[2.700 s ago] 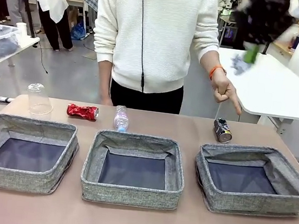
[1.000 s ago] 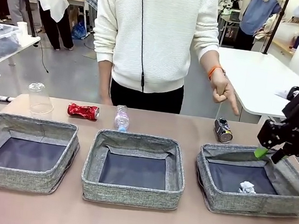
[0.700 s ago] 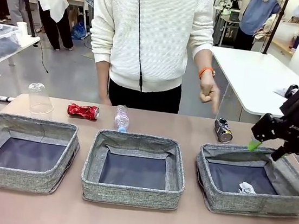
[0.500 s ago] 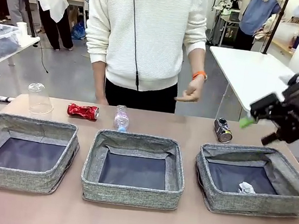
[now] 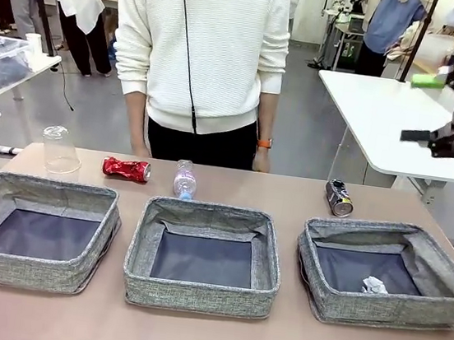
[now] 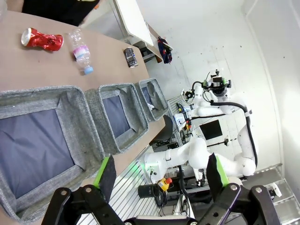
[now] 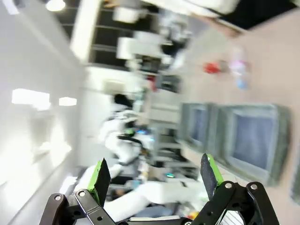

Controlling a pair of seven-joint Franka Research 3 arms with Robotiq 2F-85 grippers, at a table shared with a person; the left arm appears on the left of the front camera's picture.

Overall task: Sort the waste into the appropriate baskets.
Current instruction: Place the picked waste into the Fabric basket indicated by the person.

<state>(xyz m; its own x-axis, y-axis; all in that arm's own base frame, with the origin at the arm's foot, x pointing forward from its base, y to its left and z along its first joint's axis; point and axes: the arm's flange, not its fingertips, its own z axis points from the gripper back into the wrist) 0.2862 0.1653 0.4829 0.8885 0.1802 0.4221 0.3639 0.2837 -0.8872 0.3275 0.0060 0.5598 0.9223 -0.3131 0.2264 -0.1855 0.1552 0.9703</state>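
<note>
Grey wall of the right basket (image 5: pixel 369 229) stands just before the dark can (image 5: pixel 338 197) on the desk (image 5: pixel 282 195), so the empty, wide-open right end effector (image 5: pixel 418 107) might snag it reaching down; left end effector (image 6: pixel 161 171) equally open, empty

Three grey woven-fabric baskets are set in a row along the near part of the brown surface (image 5: pixel 206 337): the left basket (image 5: pixel 24 271), the middle basket (image 5: pixel 195 295) and the right basket (image 5: pixel 376 309), each just beside the next. Behind them, toward the far edge, four items are spread from left to right. A clear plastic cup (image 5: pixel 60 150) is placed behind the left basket. A crushed red can (image 5: pixel 125 169) is laid between that cup and a clear plastic bottle with a pink label (image 5: pixel 183 180), which is found just behind the middle basket's far left corner. A dark blue-black can (image 5: pixel 338 198) is placed behind the right basket's far left corner. A crumpled white paper ball (image 5: pixel 374 284) is contained in the right basket, toward its near side. A person in a white sweater (image 5: pixel 200 51) is stationed beyond the far edge. The black right end effector (image 5: pixel 421 108) is held high, beyond the right basket's far right corner.
</note>
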